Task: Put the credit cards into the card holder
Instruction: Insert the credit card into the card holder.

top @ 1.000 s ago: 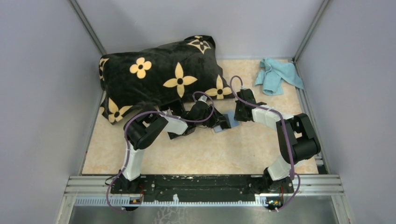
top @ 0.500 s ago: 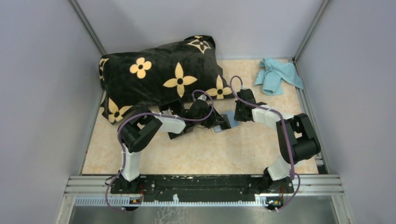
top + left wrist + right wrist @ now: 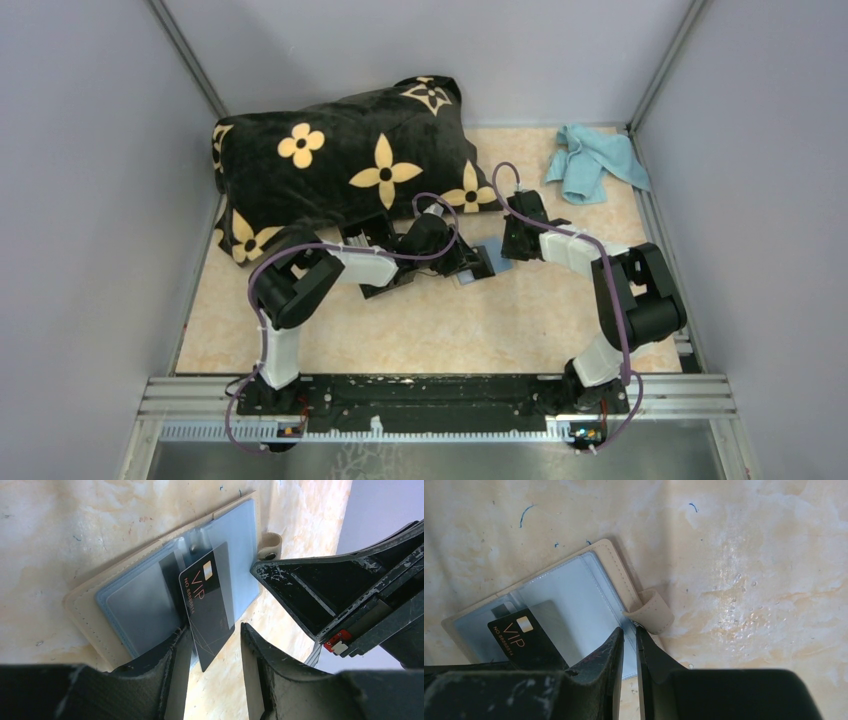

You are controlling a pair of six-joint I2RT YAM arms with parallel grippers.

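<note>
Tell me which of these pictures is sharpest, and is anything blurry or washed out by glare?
Top view: even light, soft shadows, fine detail too small to read. Left wrist: card lettering crisp, holder sleeves faintly shiny, left tool near the lens dark and soft. Right wrist: bright glare on the table, right tool dark and soft-edged.

A big black plush pillow (image 3: 340, 165) patterned with yellow four-petal flowers lies at the far left of a beige marbled table (image 3: 450, 330), filling much of that corner. A crumpled light blue cloth (image 3: 593, 162) sits in the far right corner, well apart from the pillow. Plain grey walls (image 3: 90, 200) enclose three sides. A metal rail (image 3: 440, 395) runs along the near edge.
</note>
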